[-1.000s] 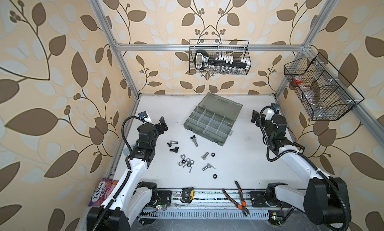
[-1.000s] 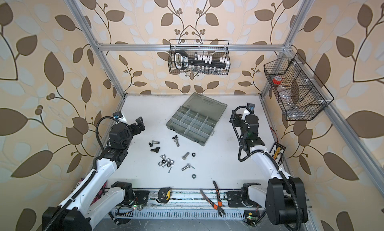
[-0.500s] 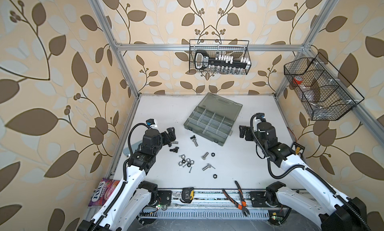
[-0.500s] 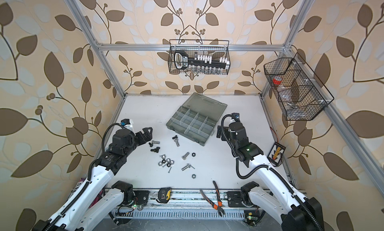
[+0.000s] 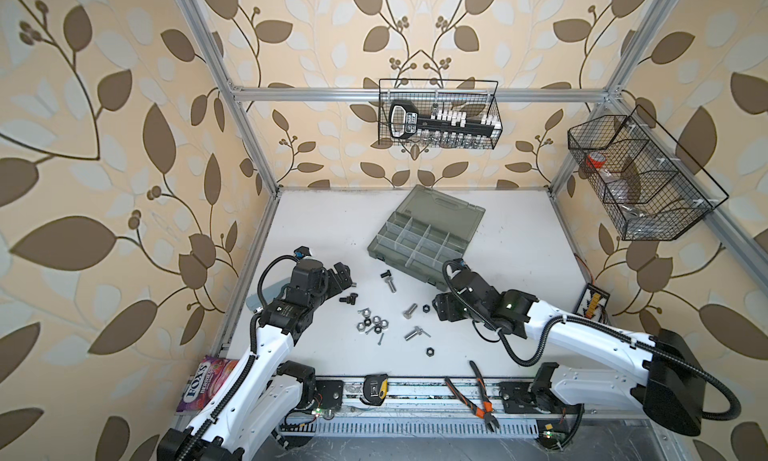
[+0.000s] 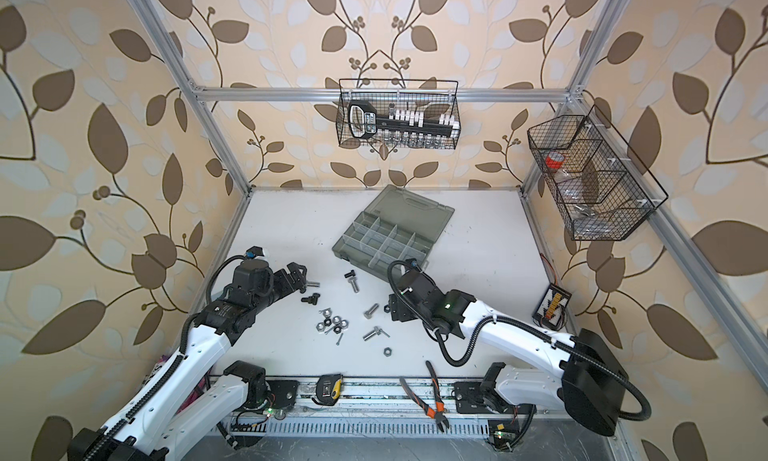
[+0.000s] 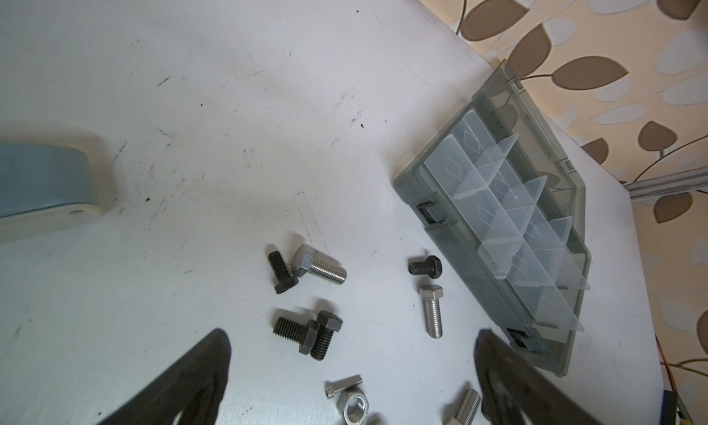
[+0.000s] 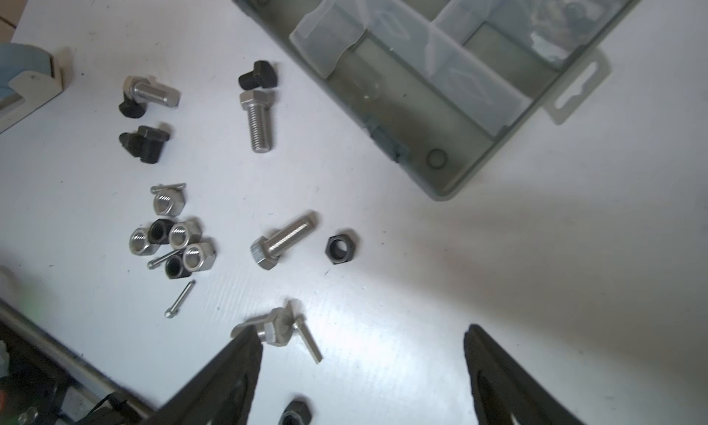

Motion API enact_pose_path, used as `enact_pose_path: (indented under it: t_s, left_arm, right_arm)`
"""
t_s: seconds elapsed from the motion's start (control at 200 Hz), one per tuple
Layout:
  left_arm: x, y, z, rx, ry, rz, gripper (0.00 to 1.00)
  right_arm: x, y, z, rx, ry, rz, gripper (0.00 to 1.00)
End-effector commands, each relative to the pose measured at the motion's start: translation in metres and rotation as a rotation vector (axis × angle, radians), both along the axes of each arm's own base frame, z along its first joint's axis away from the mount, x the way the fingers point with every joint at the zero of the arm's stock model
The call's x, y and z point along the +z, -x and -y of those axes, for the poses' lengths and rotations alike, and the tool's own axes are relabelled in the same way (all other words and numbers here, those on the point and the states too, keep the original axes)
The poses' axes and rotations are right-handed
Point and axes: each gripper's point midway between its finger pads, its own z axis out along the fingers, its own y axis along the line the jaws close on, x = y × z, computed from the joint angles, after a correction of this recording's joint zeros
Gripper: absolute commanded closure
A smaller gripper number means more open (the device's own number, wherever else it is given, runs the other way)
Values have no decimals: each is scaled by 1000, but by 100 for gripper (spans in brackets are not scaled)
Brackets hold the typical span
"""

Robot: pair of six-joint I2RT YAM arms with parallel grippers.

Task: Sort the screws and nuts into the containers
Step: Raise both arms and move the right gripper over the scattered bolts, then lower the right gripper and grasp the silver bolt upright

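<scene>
Plainly, the purple packet (image 5: 201, 383) reads FOX'S (BERRIES beneath).

Beige wallpaper (image 5: 124, 106) printed with large brown and pale leaves on thin stems covers the left, far and right walls; silver aluminium bars (image 5: 311, 92) frame the space, one running level across the far wall, with slanting posts at the corners; the white tabletop (image 5: 332, 214) fills the ground between them, and the left wrist view shows small dark scuffs on it; a black wire basket (image 5: 436, 81) hangs from the far bar; a second wire basket (image 5: 665, 214) hangs on the right; a grey slotted strip (image 5: 415, 429) runs along the near edge; the light is soft and even, and the shadows are faint.
</scene>
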Motion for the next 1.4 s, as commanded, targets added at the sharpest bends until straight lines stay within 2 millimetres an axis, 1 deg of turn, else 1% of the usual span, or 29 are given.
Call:
enact_pose_path:
  t_s: [0.0, 0.075, 0.14, 0.175, 0.225, 0.435, 0.705, 0.9, 1.105, 1.27, 1.395]
  left_arm:
    - [18, -2, -4, 34, -3, 28, 1]
    - [16, 0, -4, 34, -3, 22, 1]
    - [13, 2, -5, 34, -5, 14, 1]
    - [12, 3, -5, 34, -7, 9, 1]
    - [9, 5, -7, 41, -11, -1, 1]
    - [4, 11, -11, 56, -24, -19, 1]
    - [-1, 11, -12, 66, -26, -31, 1]
    - [-1, 9, -13, 69, -34, -32, 1]
    - [-2, 8, -13, 68, -36, -40, 1]
    - [-2, 8, -14, 71, -47, -40, 1]
    - [-1, 8, -16, 73, -54, -40, 1]
  right_arm:
    - [-3, 6, -30, 55, -63, -55, 21]
    - [-13, 11, -47, 98, -85, -91, 25]
    - [-14, 12, -61, 130, -111, -99, 28]
    - [-14, 13, -67, 144, -122, -102, 31]
    - [-15, 13, -74, 159, -127, -108, 32]
    - [-34, 16, -93, 201, -123, -181, 35]
    - [-63, 14, -96, 169, -68, -249, 37]
    - [-77, 8, -98, 144, -29, -262, 37]
    - [-88, -4, -102, 124, 17, -254, 36]
    - [-93, -10, -113, 144, 32, -255, 36]
    - [-100, -12, -113, 146, 71, -266, 36]
